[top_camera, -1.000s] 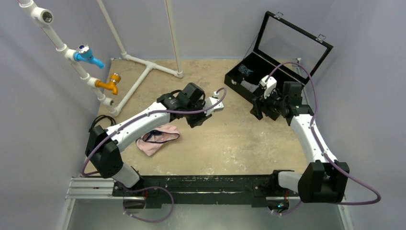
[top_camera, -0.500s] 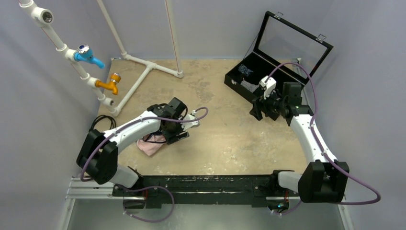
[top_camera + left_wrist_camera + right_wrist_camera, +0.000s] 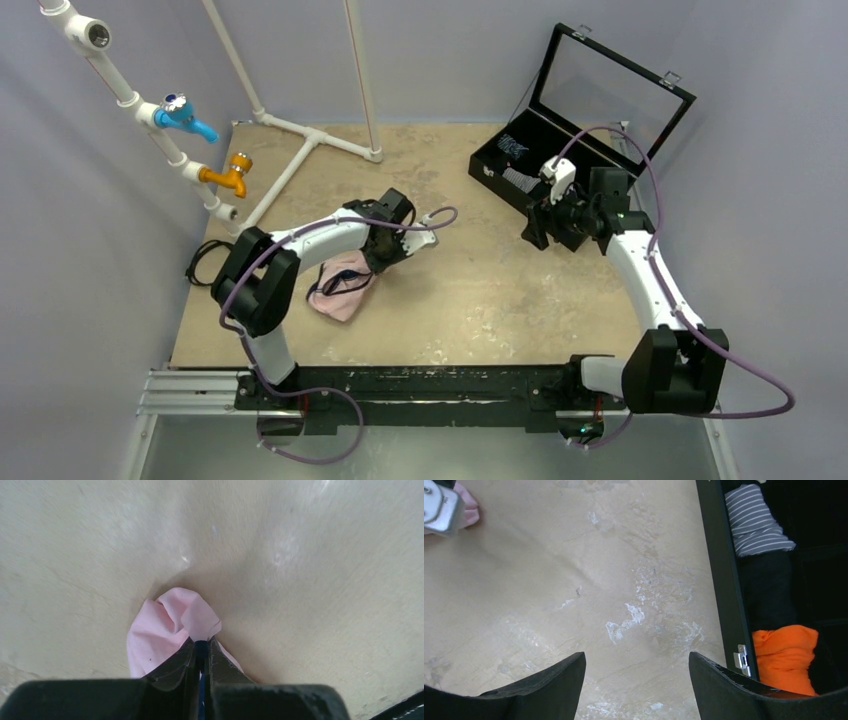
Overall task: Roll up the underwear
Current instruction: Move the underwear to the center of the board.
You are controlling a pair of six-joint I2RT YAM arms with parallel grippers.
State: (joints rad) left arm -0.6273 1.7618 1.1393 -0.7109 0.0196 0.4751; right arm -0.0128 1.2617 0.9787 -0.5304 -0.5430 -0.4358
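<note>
Grips small pale pink fabric briefs w/ navy trim (image 3: 162,630) in L gripper (image 3: 201,647), pinched tight on edge. Holds them bunched on tan surface (image 3: 480,290), approx 8 o'clock of centre. Hovers w/ R gripper (image 3: 636,661) wide, empty, approx 3 o'clock, beside open black case (image 3: 719,570).

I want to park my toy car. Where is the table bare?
The widest bare patch is between the underwear and the black case. Another runs along the near edge. It is crowded by the white pipes and inside the case.
</note>
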